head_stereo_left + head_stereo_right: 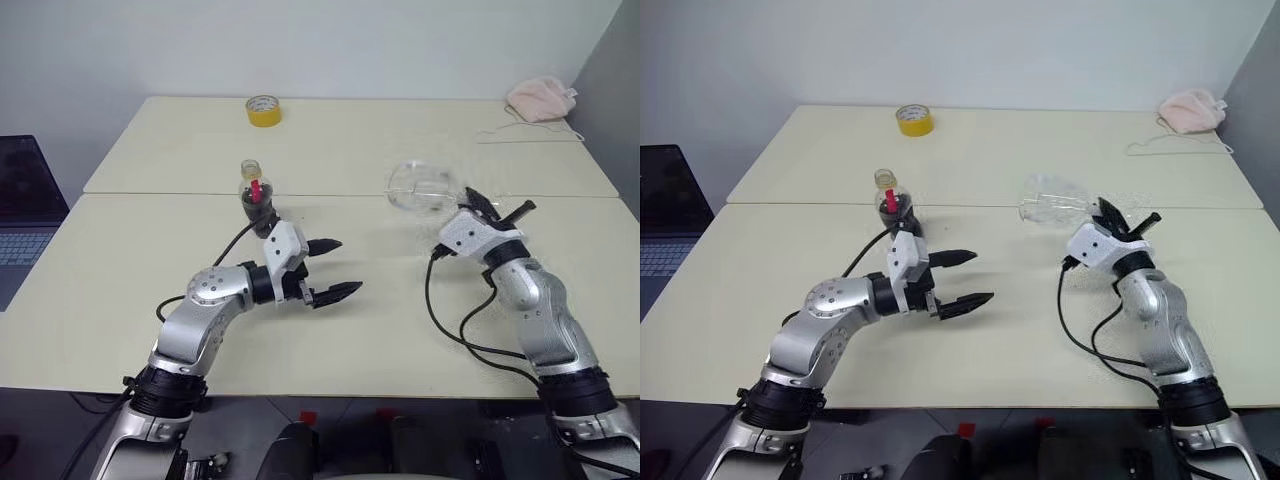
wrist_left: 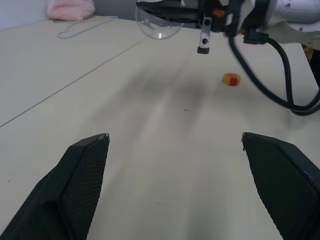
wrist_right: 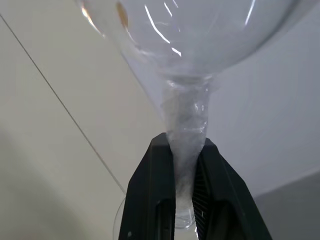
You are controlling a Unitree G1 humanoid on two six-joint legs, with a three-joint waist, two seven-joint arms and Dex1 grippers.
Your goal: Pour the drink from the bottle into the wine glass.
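Table: two pale tops pushed together, one seam running across between them; the near edge is in view.
Laptop: one, dark, at the left edge, partly cut off.
Left claw: hovers low over the near tabletop, pointing toward the right, its two black fingers spread wide with nothing between them.
Right claw: its fingers are closed tight on the stem of the wine glass, with the round foot just behind them.
Wine glass: one, clear, lifted off the table and tilted over, bowl toward the robot's left; its outline is faint against the pale top and hard to trace.
Bottle: one, standing by the seam just behind the left wrist, which hides its lower part; the red label strip shows, the dark drink is plainly seen.
Pink cloth: one, at the far right corner, a thin cord trailing from it.
Tape roll: one, yellow, at the far edge, well apart from the bottle.
Small yellow and red piece: lies on the table beyond the right arm's cable; too small to identify.
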